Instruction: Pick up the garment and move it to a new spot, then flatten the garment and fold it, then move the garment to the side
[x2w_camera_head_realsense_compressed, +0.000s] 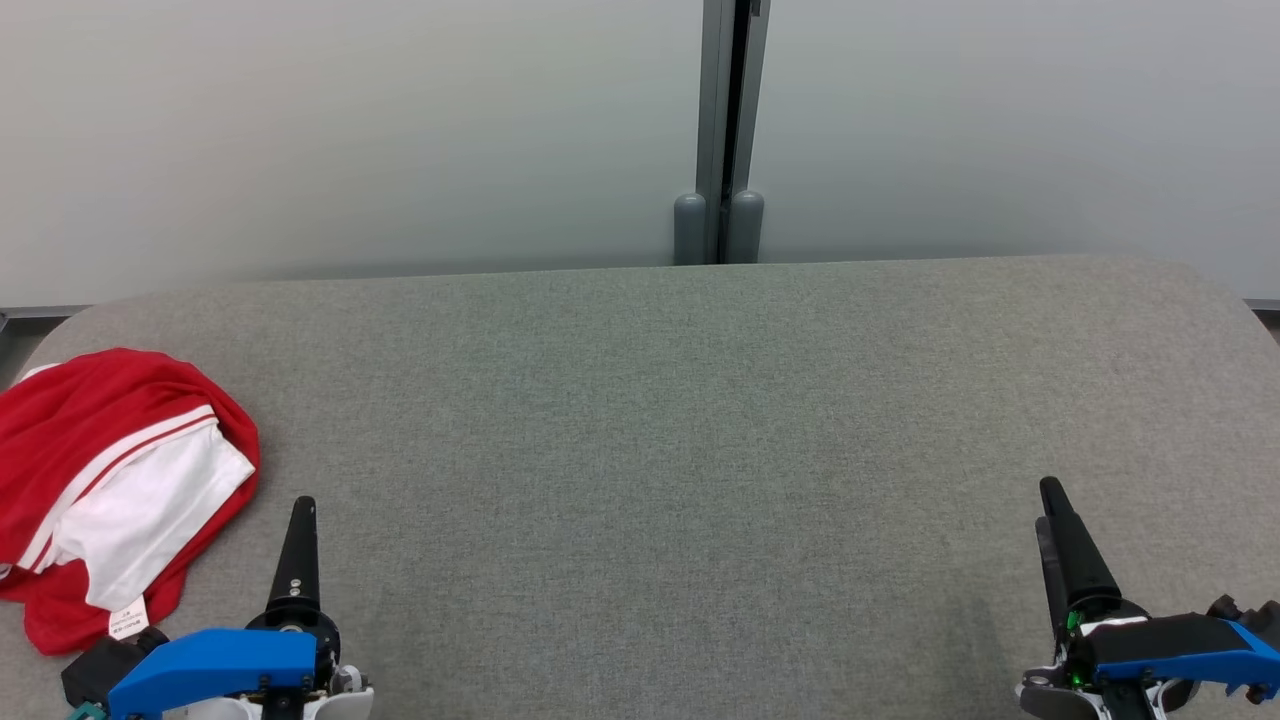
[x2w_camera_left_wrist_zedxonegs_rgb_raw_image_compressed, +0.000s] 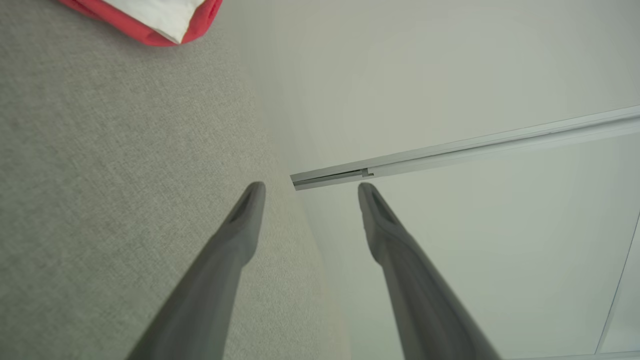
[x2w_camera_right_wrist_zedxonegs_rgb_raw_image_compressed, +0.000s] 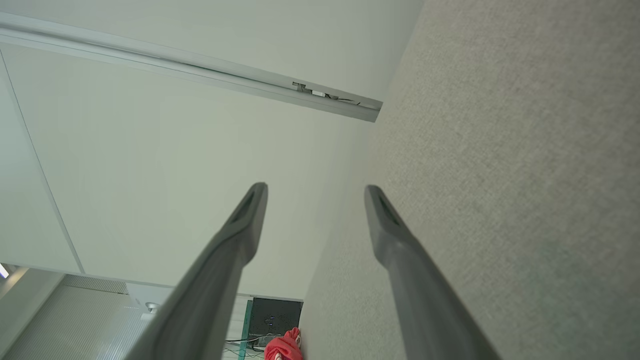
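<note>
A pale frosted wall with a grey upright post (x2w_camera_head_realsense_compressed: 722, 130) backs a wide, grey, fabric-covered surface (x2w_camera_head_realsense_compressed: 640, 450). The crumpled red-and-white cloth garment (x2w_camera_head_realsense_compressed: 110, 480) lies heaped at the near left edge. By my reckoning nothing of the task is done yet: lifting, moving, flattening, folding and setting aside all remain. The left claw (x2w_camera_left_wrist_zedxonegs_rgb_raw_image_compressed: 310, 187) hovers just right of the heap, fingers spread wide and holding nothing. The right claw (x2w_camera_right_wrist_zedxonegs_rgb_raw_image_compressed: 316, 189) hangs at the near right, well apart from the garment, equally wide and empty. Nothing stands between the left claw and the cloth.
</note>
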